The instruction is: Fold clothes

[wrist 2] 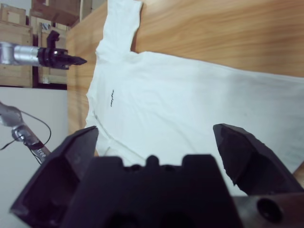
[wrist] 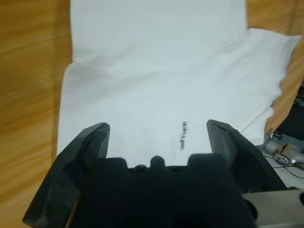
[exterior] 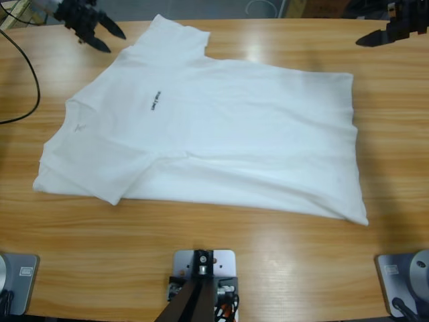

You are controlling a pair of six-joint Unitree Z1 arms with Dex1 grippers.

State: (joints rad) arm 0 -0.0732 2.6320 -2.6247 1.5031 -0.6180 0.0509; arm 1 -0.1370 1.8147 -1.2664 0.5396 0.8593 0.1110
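Observation:
The clothes are one white T-shirt [exterior: 221,134] spread flat on the wooden table [exterior: 268,255]. Its collar points left, its hem right, and a small dark printed mark [exterior: 154,102] sits near the collar. One sleeve [exterior: 177,37] reaches toward the far edge. My left gripper [exterior: 115,40] hovers open by that sleeve at the far left corner, holding nothing. In the left wrist view the gripper [wrist: 159,127] looks down on the shirt [wrist: 156,71] and the mark [wrist: 183,135]. My right gripper [exterior: 369,39] hangs open past the far right corner of the shirt. The right wrist view shows this gripper [wrist 2: 159,129] above the shirt [wrist 2: 190,95].
A black cable [exterior: 30,74] loops over the table's left end. Bare wood runs along the near edge and right of the hem. In the right wrist view the left gripper [wrist 2: 61,59] shows small, with cardboard boxes [wrist 2: 47,9] behind it.

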